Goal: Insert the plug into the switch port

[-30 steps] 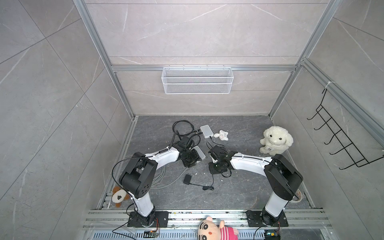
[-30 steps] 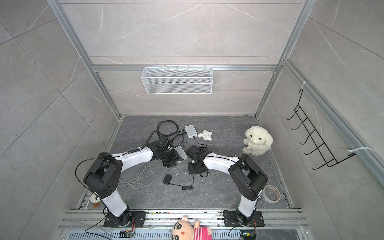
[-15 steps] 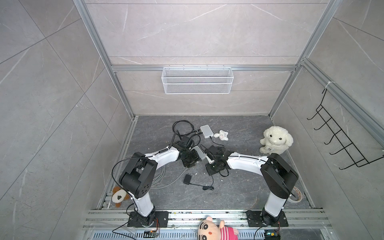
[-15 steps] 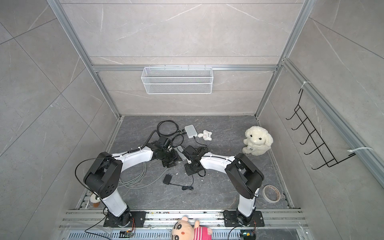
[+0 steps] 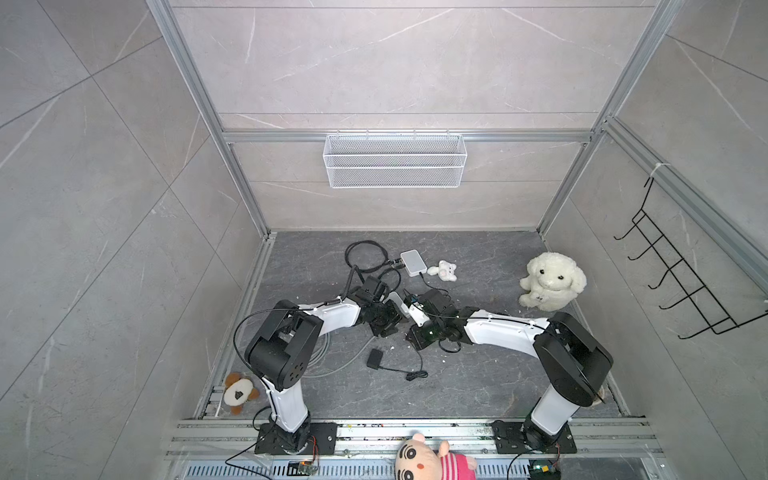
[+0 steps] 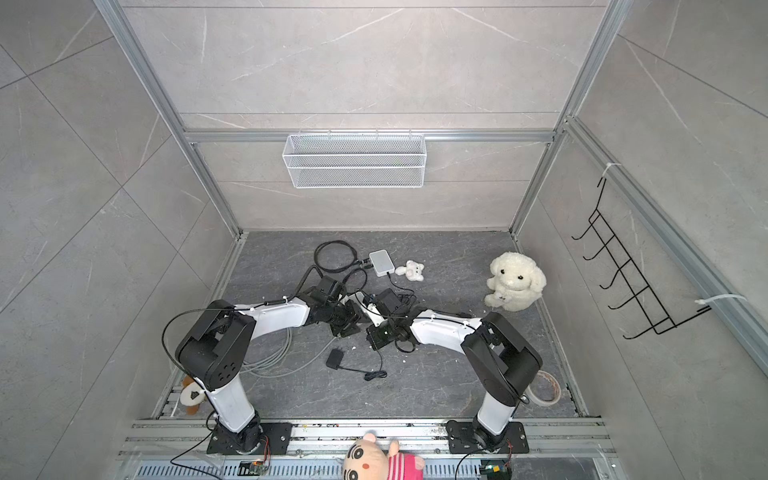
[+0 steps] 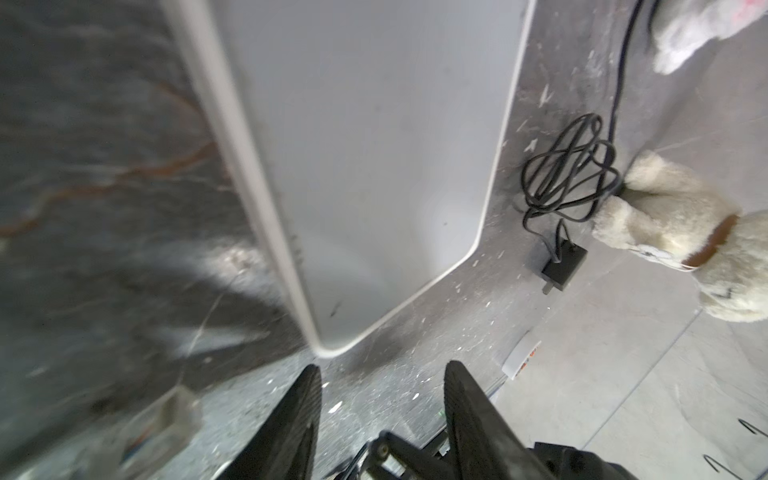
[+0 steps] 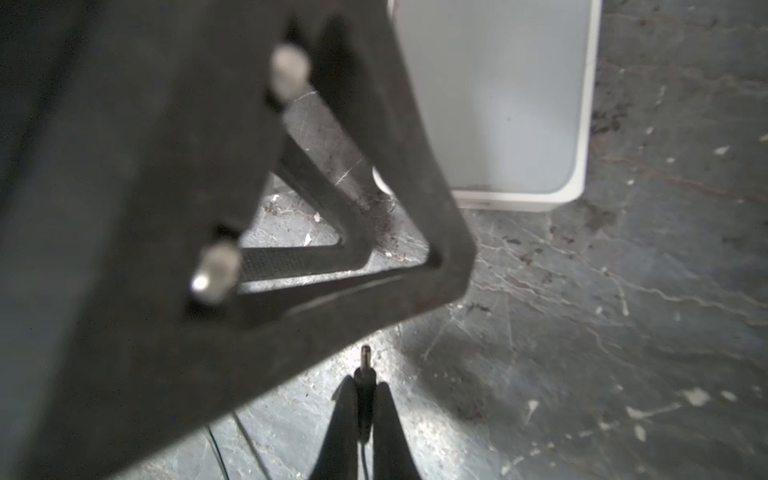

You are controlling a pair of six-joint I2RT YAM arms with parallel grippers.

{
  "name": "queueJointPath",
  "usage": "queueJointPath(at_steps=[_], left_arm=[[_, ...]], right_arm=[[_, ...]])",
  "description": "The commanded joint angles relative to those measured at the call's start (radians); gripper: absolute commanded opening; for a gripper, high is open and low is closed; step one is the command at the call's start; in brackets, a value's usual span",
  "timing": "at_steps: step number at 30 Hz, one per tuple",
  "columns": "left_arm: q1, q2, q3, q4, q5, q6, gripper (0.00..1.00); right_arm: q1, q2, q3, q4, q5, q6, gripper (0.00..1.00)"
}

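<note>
In a top view the white switch [image 5: 397, 300] lies near the middle of the surface [image 5: 490, 374].
Left wrist: left hand [image 7: 382, 370] spread, switch just ahead at 12 o'clock.
Right wrist: right hand [image 8: 365, 385] pinches the plug [image 8: 365, 370]; switch at 1 o'clock.

Lab robot cell: aluminium frame [image 5: 407, 136], tile walls [image 5: 374, 62], two bolted-down robot arms [image 5: 328, 316].

Both top views look steeply down from high in front over the whole floor [image 5: 478, 374]; both wrist cameras sit close, sharing the white box [image 7: 374, 166].
</note>
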Motion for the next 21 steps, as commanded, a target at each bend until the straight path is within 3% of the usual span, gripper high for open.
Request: queueJointPath(at_steps=[1, 21], left_arm=[[0.001, 0.009, -0.004, 0.048, 0.035, -0.029, 0.45], [-0.001, -0.016, -0.017, 0.037, 0.045, 0.002, 0.28]], right_arm=[[-0.005, -0.017, -0.002, 0.031, -0.039, -0.012, 0.04], [-0.048, 0.078, 0.074, 0.042, -0.121, 0.04, 0.02]])
